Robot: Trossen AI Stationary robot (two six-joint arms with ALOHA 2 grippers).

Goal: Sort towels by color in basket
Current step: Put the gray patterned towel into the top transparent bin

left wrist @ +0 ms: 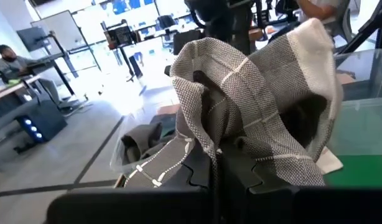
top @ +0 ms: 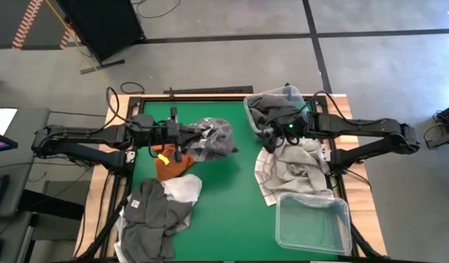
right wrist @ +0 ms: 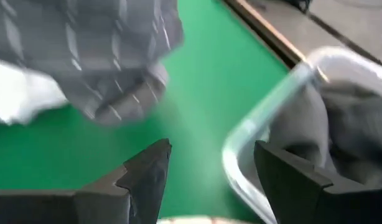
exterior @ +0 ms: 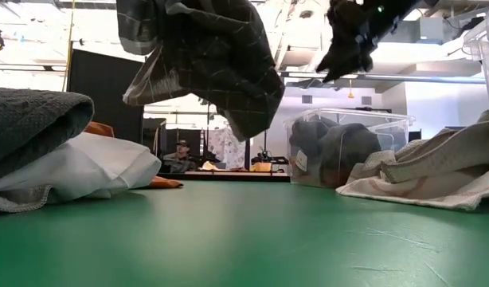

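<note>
Left gripper clamps the soft grey plaid towel mid-frame — the clear plastic bin probably lies rightward, beside the open-jawed right gripper.

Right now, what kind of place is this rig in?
Probably a robotics lab or open workshop: green table with clear bins, desks with a seated person behind, exposed ceiling ducts.
</note>
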